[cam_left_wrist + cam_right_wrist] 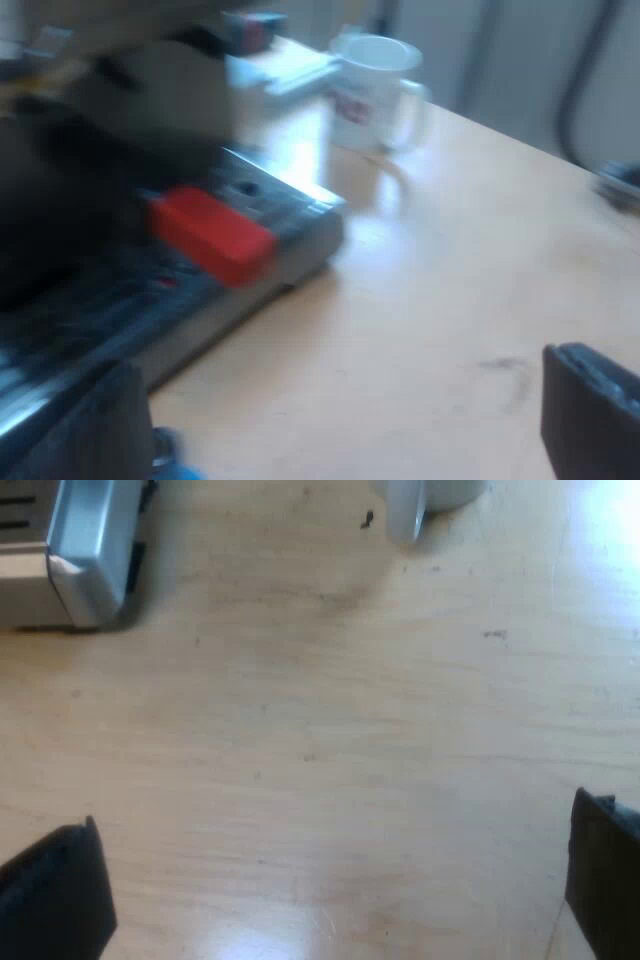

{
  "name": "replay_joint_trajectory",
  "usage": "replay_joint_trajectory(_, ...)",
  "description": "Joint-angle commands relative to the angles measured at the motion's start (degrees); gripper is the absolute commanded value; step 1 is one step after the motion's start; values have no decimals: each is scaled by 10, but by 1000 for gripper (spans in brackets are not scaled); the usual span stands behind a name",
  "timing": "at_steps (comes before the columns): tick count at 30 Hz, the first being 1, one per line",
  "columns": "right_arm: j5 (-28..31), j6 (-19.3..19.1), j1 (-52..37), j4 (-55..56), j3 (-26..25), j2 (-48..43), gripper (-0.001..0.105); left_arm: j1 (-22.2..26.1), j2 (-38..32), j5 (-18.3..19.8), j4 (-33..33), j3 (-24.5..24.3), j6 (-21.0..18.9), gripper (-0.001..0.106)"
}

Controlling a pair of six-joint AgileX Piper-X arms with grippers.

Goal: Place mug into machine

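Observation:
A white mug with a red print stands upright on the wooden table, its handle turned away from the machine. The espresso machine's grey base is close by, and the red end of the holder's handle sticks out over it. My left gripper is open above bare table, well short of the mug, with nothing between its fingers. My right gripper is open too, over bare wood. Beyond it are the mug's handle and a silver corner of the machine.
The wooden tabletop stretches between the grippers and the mug. A white box-like thing sits behind the machine beside the mug. A dark object lies at the table's far edge. A small blue thing shows by my left finger.

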Motion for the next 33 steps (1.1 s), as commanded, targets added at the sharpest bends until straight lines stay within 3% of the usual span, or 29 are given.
replay_joint_trajectory(1,-3,-4,2,-4,-7,6,93,-23,13,16,-38,21,-9,81)
replay_joint_trajectory(9,-10,11,2,-5,-5,6,93,-38,23,16,-144,94,-9,81)
replay_joint_trajectory(15,-20,10,2,-58,49,8,93,-38,23,16,-212,139,-9,81)
replay_joint_trajectory(28,1,10,2,-360,204,10,93,-38,23,16,-212,141,-9,81)
replay_joint_trajectory(33,19,10,2,-435,241,14,93,-38,23,16,-212,141,-9,81)
